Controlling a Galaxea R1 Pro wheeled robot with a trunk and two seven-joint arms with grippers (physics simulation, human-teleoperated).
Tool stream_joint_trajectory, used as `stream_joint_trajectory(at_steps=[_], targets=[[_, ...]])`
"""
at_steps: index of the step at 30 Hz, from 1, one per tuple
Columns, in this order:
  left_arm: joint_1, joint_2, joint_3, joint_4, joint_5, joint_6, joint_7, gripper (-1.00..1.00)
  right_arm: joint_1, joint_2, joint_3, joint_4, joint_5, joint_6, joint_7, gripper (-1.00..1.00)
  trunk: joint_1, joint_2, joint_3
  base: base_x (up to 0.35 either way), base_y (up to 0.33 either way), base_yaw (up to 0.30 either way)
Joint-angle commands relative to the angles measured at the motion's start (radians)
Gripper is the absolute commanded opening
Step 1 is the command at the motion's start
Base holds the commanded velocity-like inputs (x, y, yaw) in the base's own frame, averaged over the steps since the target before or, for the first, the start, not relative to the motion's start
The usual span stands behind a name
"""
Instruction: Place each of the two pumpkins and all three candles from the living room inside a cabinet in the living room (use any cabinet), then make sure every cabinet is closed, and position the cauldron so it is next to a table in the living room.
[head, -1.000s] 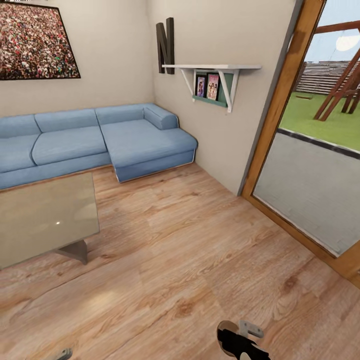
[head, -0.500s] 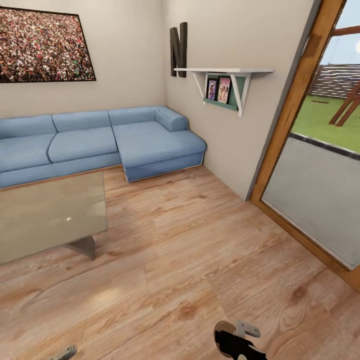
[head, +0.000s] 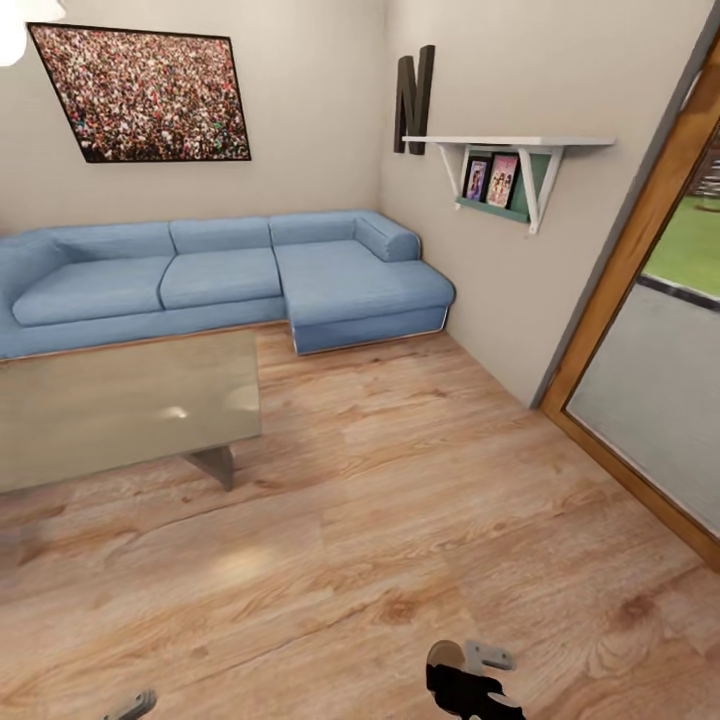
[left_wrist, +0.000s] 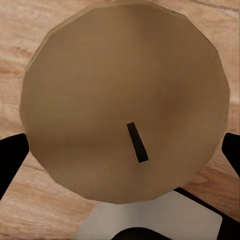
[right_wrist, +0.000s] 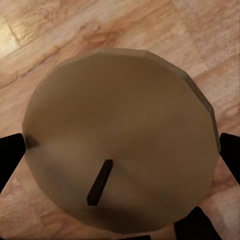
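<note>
**Hauling two candles, cabinet not in sight**

Head view: I'm looking at a blue corner sofa (head: 230, 275), a glass coffee table (head: 120, 405), a wall shelf (head: 510, 145) with a couple of framed pictures, and a big glass door (head: 650, 400) on the right. There's lots of bare wood floor (head: 400, 500). I see no pumpkins, no cauldron and no dark TV unit from here. My guess is I'm mid-transit in the candle step, and next I need to swing the base round until the cabinet comes into view, then get a drawer open.

Left wrist view: the left gripper (left_wrist: 120, 155) is clamped on a candle (left_wrist: 125, 95), a squat brownish stub seen wick-end on, with a black finger at each side of it and the floor behind.

Right wrist view: same deal. The right gripper (right_wrist: 120, 155) is closed on a second candle (right_wrist: 120, 135), fingers hugging both sides.

No containers anywhere in these views, so I can't say what's stowed already.
</note>
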Motion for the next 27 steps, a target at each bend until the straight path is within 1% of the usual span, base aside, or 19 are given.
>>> stream_joint_trajectory(at_steps=[1, 6, 9, 11, 14, 27], targets=[[0.000, 0.000, 0.000, 0.000, -0.001, 0.000, 0.001, -1.00, 0.000, 0.000, 0.000, 0.001, 0.003, 0.001, 0.000, -1.00, 0.000, 0.000, 0.000, -0.072, 0.000, 0.292], [0.000, 0.000, 0.001, 0.000, -0.001, 0.001, 0.000, -1.00, 0.000, 0.001, 0.000, 0.001, 0.004, 0.003, -0.001, -1.00, 0.000, 0.000, 0.000, -0.023, 0.000, 0.292], [0.000, 0.000, 0.002, 0.000, -0.001, 0.001, -0.001, -1.00, 0.000, 0.006, 0.000, 0.002, 0.005, 0.003, -0.002, -1.00, 0.000, 0.000, 0.000, -0.003, 0.000, 0.292], [0.000, 0.000, 0.003, 0.000, -0.001, 0.003, -0.001, -1.00, 0.000, 0.015, 0.000, 0.004, 0.005, 0.002, -0.002, -1.00, -0.008, 0.014, 0.006, -0.001, 0.000, 0.292], [0.000, 0.000, 0.003, 0.000, -0.001, 0.004, -0.001, -1.00, 0.000, 0.020, 0.001, 0.005, 0.005, 0.002, -0.002, -1.00, -0.019, 0.035, 0.016, 0.000, 0.000, 0.292], [0.000, 0.001, 0.006, 0.000, 0.002, 0.006, -0.001, -1.00, 0.000, 0.022, 0.002, 0.021, 0.006, -0.006, -0.002, -1.00, -0.069, 0.126, 0.056, 0.000, 0.000, 0.292]])
